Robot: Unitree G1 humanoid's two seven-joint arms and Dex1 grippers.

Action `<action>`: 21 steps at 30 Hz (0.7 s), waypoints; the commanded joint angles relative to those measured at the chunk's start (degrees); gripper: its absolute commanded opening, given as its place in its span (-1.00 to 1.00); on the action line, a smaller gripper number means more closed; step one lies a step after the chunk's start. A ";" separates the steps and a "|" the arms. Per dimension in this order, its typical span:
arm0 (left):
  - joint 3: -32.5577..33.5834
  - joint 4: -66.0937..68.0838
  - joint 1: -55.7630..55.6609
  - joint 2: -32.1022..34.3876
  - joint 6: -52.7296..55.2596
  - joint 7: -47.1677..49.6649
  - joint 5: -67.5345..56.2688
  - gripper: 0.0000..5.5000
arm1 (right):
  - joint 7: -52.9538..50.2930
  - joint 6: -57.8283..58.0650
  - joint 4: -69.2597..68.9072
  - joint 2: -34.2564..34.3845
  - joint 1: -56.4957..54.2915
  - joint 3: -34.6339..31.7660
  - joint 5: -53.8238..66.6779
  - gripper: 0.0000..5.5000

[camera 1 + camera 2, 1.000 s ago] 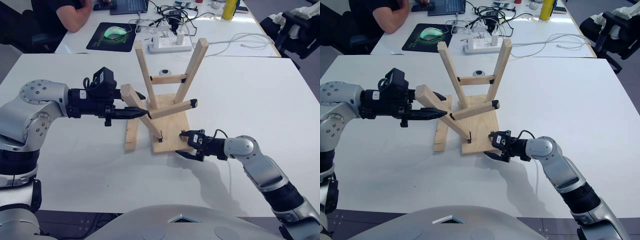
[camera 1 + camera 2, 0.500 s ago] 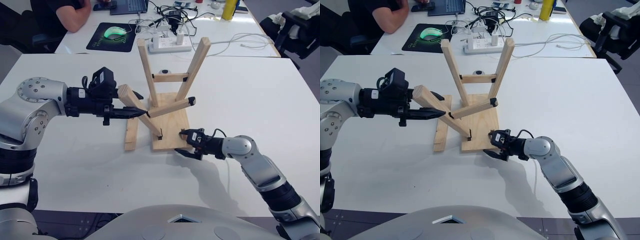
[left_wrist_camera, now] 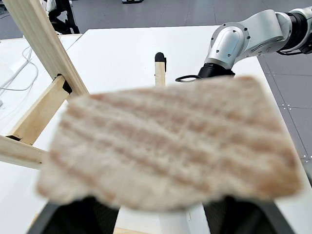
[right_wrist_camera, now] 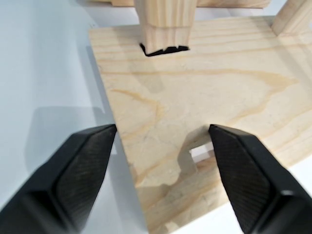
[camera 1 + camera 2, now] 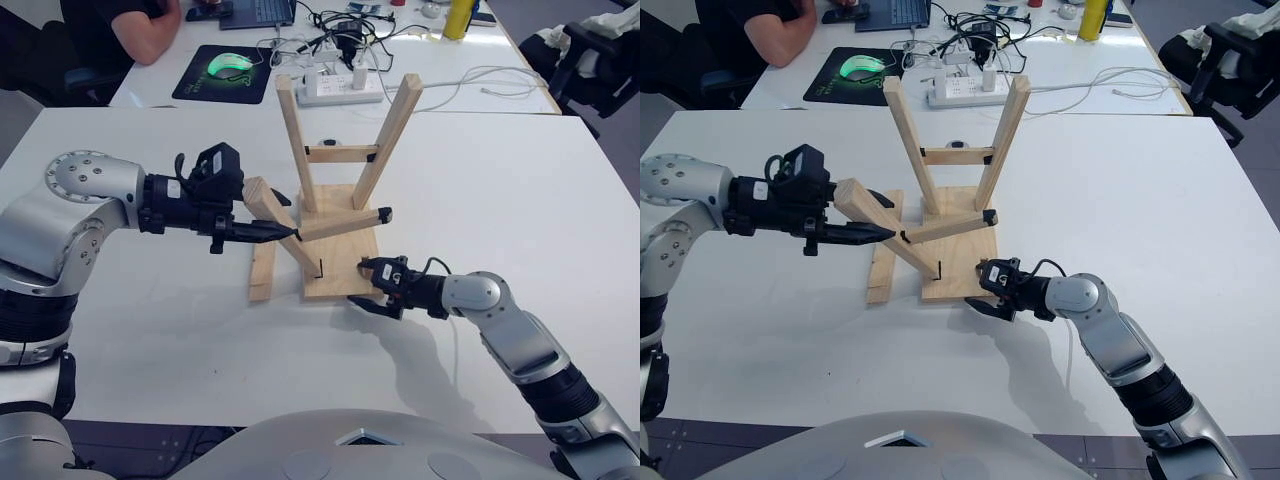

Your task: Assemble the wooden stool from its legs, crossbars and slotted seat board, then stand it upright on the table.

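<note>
Gripping a tilted leg (image 5: 305, 257) slotted into the seat board (image 5: 345, 260) at mid-worktop (image 5: 500, 180), your left pincer (image 5: 284, 218) stays out of contact with your right pincer (image 5: 365, 286), which gapes open at the board's near corner.

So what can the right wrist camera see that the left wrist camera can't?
Only the right wrist view: the empty slot in the flat pale wooden seat board, between the open black jaws.
Only the left wrist view: the short wooden crossbar and the silver right arm far off.
Both: the white table and the tilted wooden leg, its blurry top end in the left wrist view, its bottom end sitting in a slot in the right.
</note>
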 commanded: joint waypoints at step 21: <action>-8.07 3.42 3.07 -3.42 -0.93 2.72 7.35 -0.26 | 1.69 3.81 2.50 -0.84 -0.79 4.58 -0.98 0.28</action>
